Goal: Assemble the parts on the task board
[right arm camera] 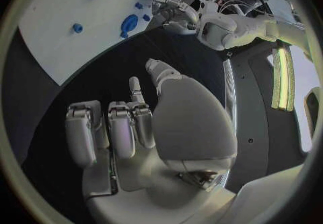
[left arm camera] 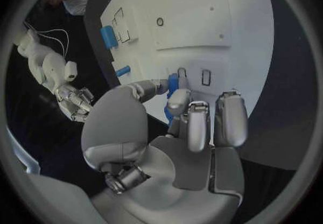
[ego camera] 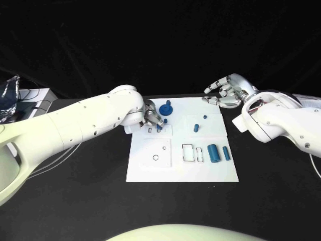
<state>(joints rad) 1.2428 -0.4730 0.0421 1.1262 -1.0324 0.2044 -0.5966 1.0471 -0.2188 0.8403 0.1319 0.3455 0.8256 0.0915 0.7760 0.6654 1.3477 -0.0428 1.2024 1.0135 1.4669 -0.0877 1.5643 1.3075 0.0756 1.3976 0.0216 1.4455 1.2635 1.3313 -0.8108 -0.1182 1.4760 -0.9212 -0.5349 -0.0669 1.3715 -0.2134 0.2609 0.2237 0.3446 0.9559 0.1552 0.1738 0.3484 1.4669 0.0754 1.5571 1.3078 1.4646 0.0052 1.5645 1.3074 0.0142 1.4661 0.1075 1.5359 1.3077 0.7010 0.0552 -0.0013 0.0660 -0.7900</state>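
Table (ego camera: pixel 59 201) black; left hand (ego camera: pixel 150 117) pinches a blue part (left arm camera: pixel 172 83); right hand (ego camera: pixel 229 90) curled, holding nothing.

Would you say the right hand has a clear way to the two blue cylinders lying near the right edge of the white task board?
Probably yes. The right hand hovers open past the board's far right corner, holding nothing, and the two blue cylinders lie uncovered on the white task board. The left hand works at the far left side, out of the way.
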